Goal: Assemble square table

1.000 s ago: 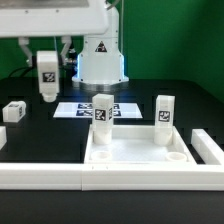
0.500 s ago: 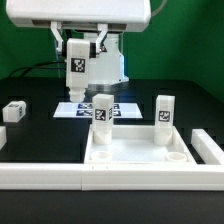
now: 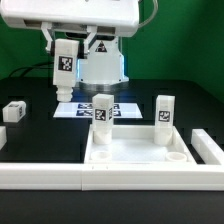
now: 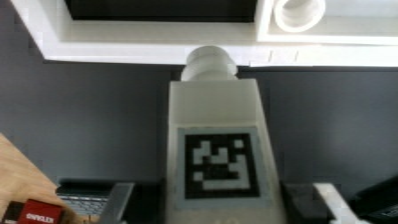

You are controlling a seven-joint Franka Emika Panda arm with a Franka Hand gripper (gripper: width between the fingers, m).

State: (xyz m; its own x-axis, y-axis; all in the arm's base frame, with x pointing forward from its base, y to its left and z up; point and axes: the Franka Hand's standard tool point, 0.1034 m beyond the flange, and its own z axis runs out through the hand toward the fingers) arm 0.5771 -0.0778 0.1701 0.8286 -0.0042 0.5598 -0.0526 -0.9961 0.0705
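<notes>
My gripper [image 3: 68, 42] is shut on a white stubby leg [image 3: 63, 70] with a marker tag, held slightly tilted high over the table's back left. In the wrist view the leg [image 4: 217, 110] runs out between the two fingers [image 4: 98, 197]. The white square tabletop [image 3: 135, 152] lies in front, rim up. Two legs stand upright at its far corners [image 3: 102, 112] [image 3: 164, 112]. A further loose leg [image 3: 13, 111] lies at the exterior view's left. The wrist view shows the tabletop's rim [image 4: 160, 40] and a corner hole [image 4: 297, 15] beyond the held leg's tip.
The marker board [image 3: 85, 108] lies flat behind the tabletop, under the held leg. A long white L-shaped rail [image 3: 40, 178] runs along the front and up the exterior view's right side [image 3: 210, 150]. The robot base [image 3: 100, 65] stands at the back.
The gripper carried the leg up and toward the exterior view's right, then back a little to the left. The leg now hangs slightly tilted. The tabletop and other legs have not moved.
</notes>
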